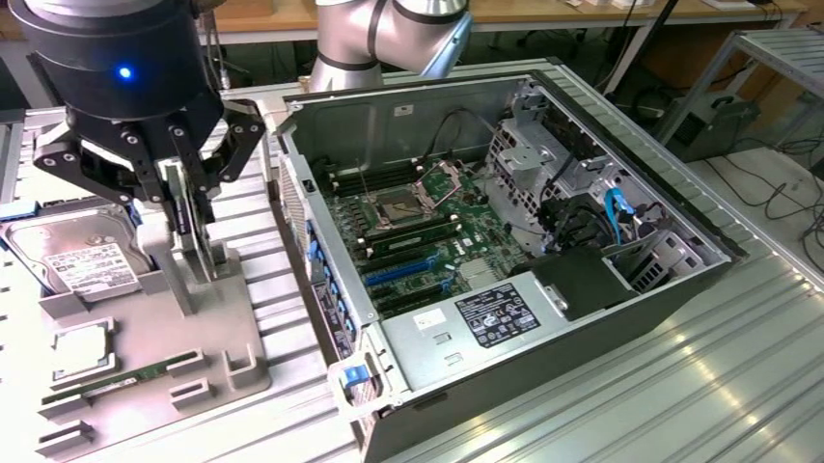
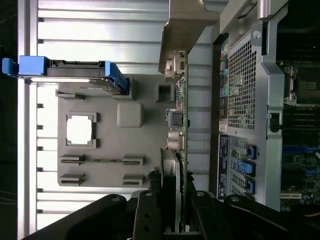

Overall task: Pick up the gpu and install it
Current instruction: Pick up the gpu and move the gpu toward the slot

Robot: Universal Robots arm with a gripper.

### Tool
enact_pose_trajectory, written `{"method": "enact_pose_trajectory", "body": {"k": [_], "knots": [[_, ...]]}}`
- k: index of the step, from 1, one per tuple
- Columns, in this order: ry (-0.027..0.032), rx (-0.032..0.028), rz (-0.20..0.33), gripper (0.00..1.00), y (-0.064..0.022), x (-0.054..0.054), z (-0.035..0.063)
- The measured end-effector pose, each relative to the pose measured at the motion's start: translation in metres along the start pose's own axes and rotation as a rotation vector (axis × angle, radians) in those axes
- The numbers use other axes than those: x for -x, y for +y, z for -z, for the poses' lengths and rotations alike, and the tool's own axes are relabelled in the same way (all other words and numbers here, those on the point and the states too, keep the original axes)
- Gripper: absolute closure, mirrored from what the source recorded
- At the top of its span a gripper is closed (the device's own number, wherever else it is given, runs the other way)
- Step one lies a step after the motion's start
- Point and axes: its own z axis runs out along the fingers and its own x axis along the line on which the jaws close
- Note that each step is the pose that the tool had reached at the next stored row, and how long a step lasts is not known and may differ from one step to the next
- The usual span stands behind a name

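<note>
We saw the black two-fingered hand [image 1: 187, 207] at ten o'clock in the exterior view. It pinched the gpu [image 1: 196, 246], a thin green circuit card with a pale metal bracket, which stood upright on edge over the grey moulded holder tray [image 1: 238, 328]. In the wrist view the hand [image 2: 172, 202] pressed against both faces of the gpu [image 2: 183, 120]. Whether the card's lower edge sat in its slot we could not tell. A silver hard drive with a white label [image 1: 71, 256] lay at nine o'clock, and a square processor chip [image 1: 80, 347] and a narrow green RAM stick [image 1: 123, 376] at eight o'clock. At three o'clock of the tray, the open grey computer case [image 1: 670, 299] lay on the ribbed aluminium counter [image 1: 734, 386] with its green motherboard [image 1: 425, 227] exposed.
</note>
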Motion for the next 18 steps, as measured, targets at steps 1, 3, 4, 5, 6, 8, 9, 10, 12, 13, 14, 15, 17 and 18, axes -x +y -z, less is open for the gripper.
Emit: {"method": "enact_pose_trajectory", "body": {"k": [1,3,4,5,6,8,9,10,12,13,14,15,17,18], "knots": [[0.0000,0.0000,0.000,0.72,0.0001,0.000,0.0022],[0.0000,0.0000,0.000,0.72,0.0005,0.000,0.0096],[-0.0001,0.0000,0.000,0.72,0.0006,0.000,0.0119],[0.0001,-0.0001,0.000,0.72,0.0007,0.000,0.0141],[0.0000,-0.0001,0.000,0.72,0.0008,0.000,0.0161],[-0.0001,0.0001,0.000,0.72,0.0010,0.000,0.0202],[-0.0001,0.0001,0.000,0.72,0.0011,0.000,0.0225],[0.0000,0.0000,0.000,0.72,0.0012,0.001,0.0252],[0.0000,0.0000,0.000,0.72,0.0014,0.001,0.0291],[0.0000,0.0000,0.000,0.72,0.0015,0.001,0.0310],[-0.0001,0.0001,0.000,0.72,0.0016,0.001,0.0325],[-0.0001,0.0001,0.000,0.72,0.0016,0.001,0.0342],[0.0000,0.0000,0.000,0.72,0.0018,0.001,0.0373],[0.0000,0.0000,0.000,0.72,0.0019,0.001,0.0403]]}}
